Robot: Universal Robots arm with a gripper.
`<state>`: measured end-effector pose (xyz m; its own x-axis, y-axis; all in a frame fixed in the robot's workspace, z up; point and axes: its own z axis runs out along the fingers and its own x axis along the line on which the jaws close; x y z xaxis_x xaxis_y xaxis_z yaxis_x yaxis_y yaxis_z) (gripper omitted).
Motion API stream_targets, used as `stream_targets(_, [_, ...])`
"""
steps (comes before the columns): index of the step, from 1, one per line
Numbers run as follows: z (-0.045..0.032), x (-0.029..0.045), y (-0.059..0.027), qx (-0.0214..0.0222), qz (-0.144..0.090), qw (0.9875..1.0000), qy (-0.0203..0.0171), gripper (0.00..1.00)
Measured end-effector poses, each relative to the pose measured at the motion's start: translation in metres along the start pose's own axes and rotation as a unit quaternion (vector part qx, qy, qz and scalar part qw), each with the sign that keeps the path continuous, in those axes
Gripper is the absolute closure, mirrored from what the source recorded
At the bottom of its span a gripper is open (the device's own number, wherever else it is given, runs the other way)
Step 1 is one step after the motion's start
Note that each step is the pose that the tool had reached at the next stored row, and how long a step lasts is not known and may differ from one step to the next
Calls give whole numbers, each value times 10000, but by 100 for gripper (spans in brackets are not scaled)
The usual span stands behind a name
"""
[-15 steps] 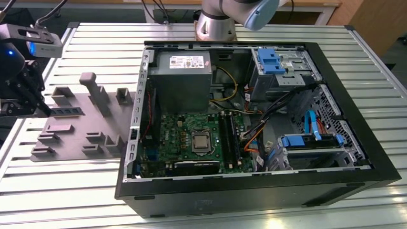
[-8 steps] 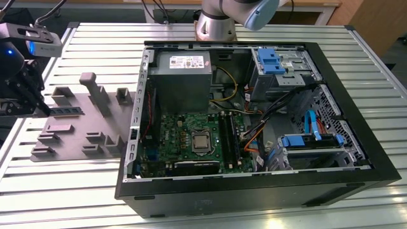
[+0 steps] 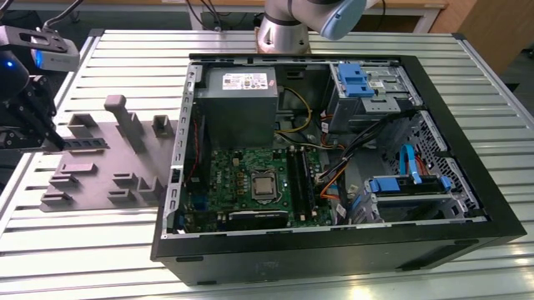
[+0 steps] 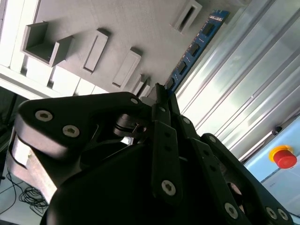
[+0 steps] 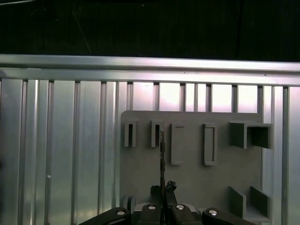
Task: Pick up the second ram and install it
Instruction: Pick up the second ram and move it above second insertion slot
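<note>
Table (image 3: 467, 75) of ribbed metal carries everything. The open PC case (image 3: 334, 250) is in the middle, and the grey holder tray (image 3: 100, 169) is at about 9 o'clock from it in the exterior view. The gripper (image 3: 52, 139) is over the tray's 9 o'clock side, and as far as I can tell it's pinched nearly closed on the near end of the ram stick (image 3: 86, 144).

The stick is up on its long edge at the tray. Its long axis runs roughly 9 to 3 in the exterior view, with the free end aimed at the case. Can't tell if it's clear of the tray.

In the second wrist view its blue chip face (image 4: 197, 44) stretches straight away from the gripper. My take is the grip's way off-centre, so lift straight, slow and level with no twisting, or it'll jam or swing.
</note>
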<state>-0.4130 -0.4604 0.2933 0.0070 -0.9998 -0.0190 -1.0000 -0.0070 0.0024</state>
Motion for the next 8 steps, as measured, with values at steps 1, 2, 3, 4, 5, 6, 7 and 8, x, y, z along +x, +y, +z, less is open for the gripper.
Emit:
stream_targets(1, [-18,-1,0,0,0,10000,0,86])
stream_targets(2, [-34,-1,0,0,0,10000,0,86])
stream_targets(3, [-51,-1,0,0,0,10000,0,86])
stream_targets(4, [-70,-1,0,0,0,10000,0,86])
stream_targets(5, [-88,-2,0,0,0,10000,0,86])
stream_targets(6, [-105,-2,0,0,0,10000,0,86])
stream_targets(7, [-123,-2,0,0,0,10000,0,86])
stream_targets(8, [-142,-3,0,0,0,10000,0,86])
